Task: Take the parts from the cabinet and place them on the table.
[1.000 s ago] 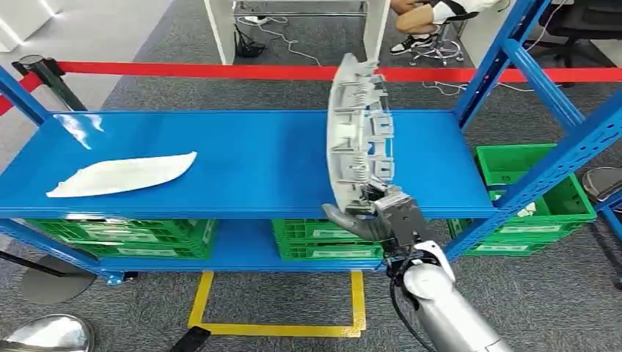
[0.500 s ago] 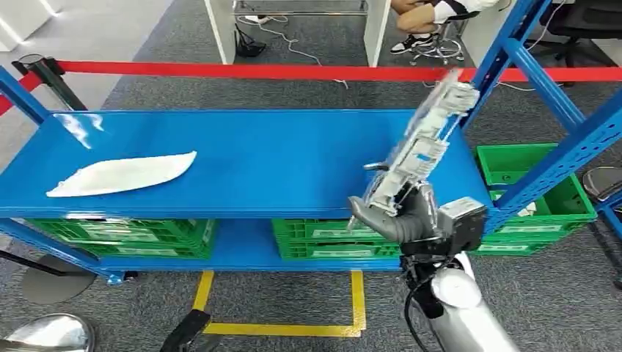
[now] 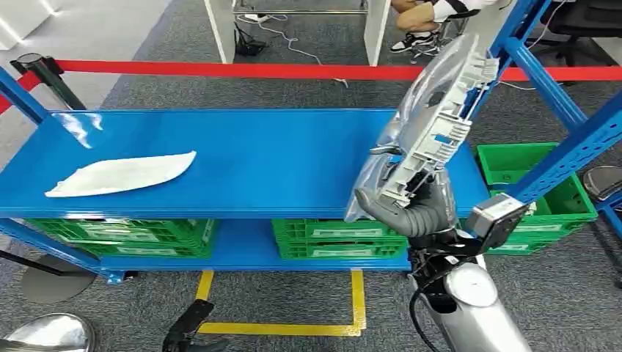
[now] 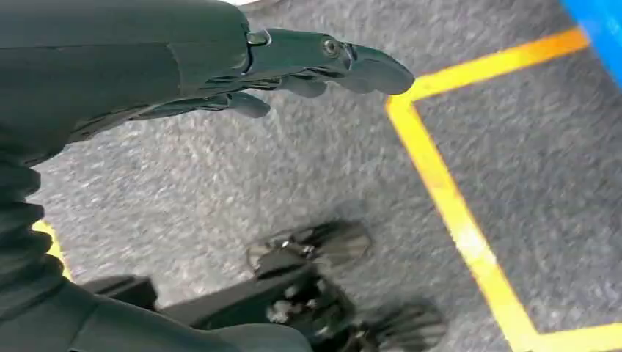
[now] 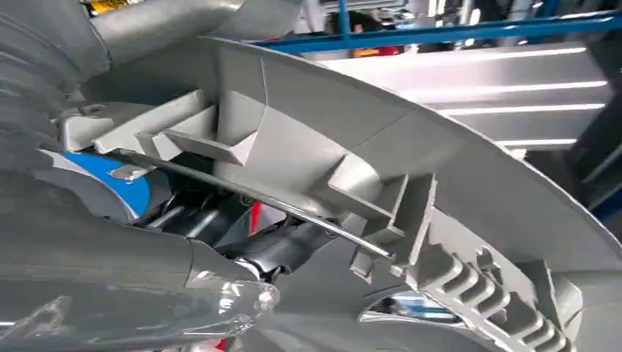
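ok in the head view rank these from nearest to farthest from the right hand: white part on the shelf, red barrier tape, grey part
1. grey part: gripped in the right hand.
2. red barrier tape: beyond the shelf, behind the raised part.
3. white part: far left on the blue shelf.

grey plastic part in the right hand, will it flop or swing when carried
The grey plastic part looks stiff: ribbed moulding, holding its shape while tilted. The right hand grips only its lower end, so it may swing or twist. It is probably light, being thin-walled.
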Controlling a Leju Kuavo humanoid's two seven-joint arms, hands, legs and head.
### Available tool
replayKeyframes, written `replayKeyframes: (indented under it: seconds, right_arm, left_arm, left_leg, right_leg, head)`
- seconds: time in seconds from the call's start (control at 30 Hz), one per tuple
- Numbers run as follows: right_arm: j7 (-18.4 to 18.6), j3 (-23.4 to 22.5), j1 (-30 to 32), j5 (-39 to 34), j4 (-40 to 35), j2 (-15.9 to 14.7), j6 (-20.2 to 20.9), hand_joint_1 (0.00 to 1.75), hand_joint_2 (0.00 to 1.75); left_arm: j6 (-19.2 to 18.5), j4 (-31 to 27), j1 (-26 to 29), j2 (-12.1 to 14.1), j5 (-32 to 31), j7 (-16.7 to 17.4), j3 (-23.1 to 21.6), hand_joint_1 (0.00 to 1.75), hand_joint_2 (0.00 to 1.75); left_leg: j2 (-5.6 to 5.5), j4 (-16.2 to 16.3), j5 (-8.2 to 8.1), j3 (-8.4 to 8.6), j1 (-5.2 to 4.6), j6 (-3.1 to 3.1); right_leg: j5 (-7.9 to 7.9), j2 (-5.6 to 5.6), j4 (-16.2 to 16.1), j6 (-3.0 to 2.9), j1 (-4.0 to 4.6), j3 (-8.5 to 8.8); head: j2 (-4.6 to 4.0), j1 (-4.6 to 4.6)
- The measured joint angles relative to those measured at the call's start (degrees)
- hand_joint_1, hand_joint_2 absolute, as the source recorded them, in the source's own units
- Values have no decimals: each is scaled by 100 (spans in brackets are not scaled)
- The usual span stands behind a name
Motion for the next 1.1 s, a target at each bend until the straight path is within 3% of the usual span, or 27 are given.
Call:
replayKeyframes:
  seconds: [0.23, 0.87, 1.0, 1.1]
  right_arm:
    - [-379, 20, -43, -39, -488, -66, 315, 175, 175]
    - [-636, 140, -81, -142, -1205, -164, 754, 175, 175]
    - [-685, 173, 33, -144, -1205, -216, 1032, 175, 175]
    - [-691, 205, 153, -144, -1205, -251, 1082, 175, 175]
  left_arm:
    - [-26, -2, -36, 0, 20, -35, -24, 0, 175]
    - [22, -4, -86, 0, 55, -90, -103, 0, 175]
    - [79, -7, 33, 9, 160, -401, -105, 0, 175]
    - [101, -9, 183, 24, 179, -435, -103, 0, 175]
  left_leg:
    - [0, 0, 0, -2, 0, 0]
    - [0, 0, 0, -1, 0, 0]
    - [0, -2, -2, -1, 0, -1]
    - [1, -2, -2, -10, 0, -1]
  right_leg:
    - [0, 2, 0, 0, 0, -3]
    - [0, 1, 0, 0, 0, -2]
    - [-3, 1, 0, -1, 0, 0]
    - [-3, 1, 0, -1, 0, -12]
  head:
    - [0, 0]
    - [0, 0]
    - [0, 0]
    - [0, 2]
